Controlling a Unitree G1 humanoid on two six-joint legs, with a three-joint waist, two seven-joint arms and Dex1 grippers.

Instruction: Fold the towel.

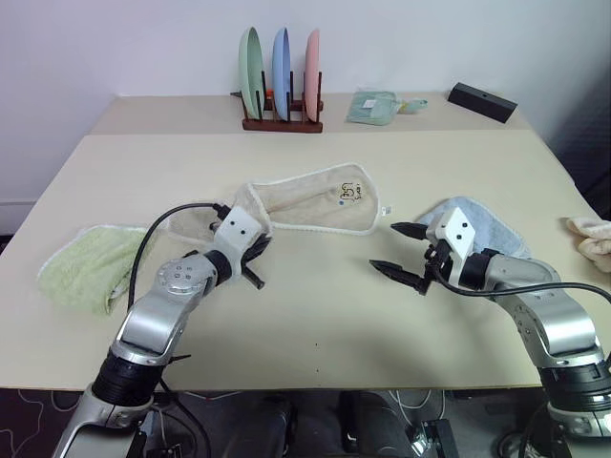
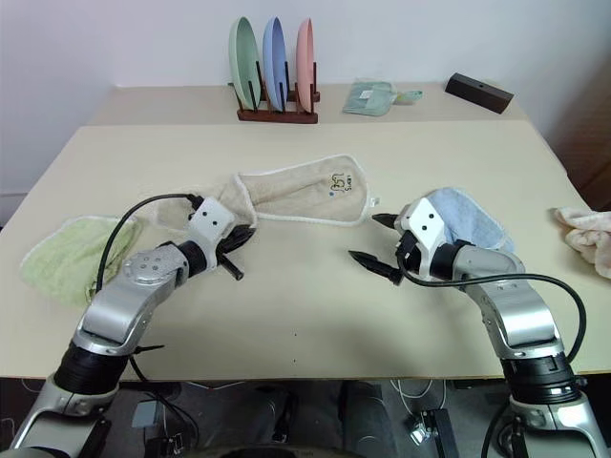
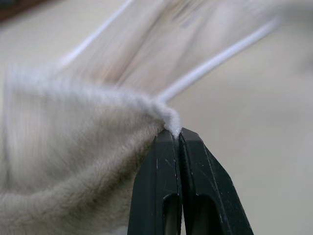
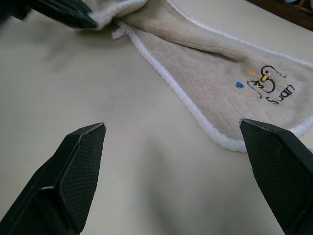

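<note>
The beige towel (image 1: pixel 320 198) lies in a long strip across the middle of the table, white edging around it and a small dark logo (image 4: pixel 268 84) near its right end. My left gripper (image 3: pixel 177 135) is shut on the white-edged corner at the towel's left end, and that end is lifted off the table. The same gripper (image 1: pixel 260 246) sits just in front of the towel. My right gripper (image 1: pixel 387 247) hovers open near the towel's right end, with nothing between its fingers (image 4: pixel 80 166).
A light green towel (image 1: pixel 91 265) lies at the left and a light blue towel (image 1: pixel 489 225) under my right arm. A plate rack (image 1: pixel 282 76), a folded green cloth (image 1: pixel 372 107) and a black box (image 1: pixel 482 101) stand at the back. A pale cloth (image 1: pixel 592 239) lies at the right edge.
</note>
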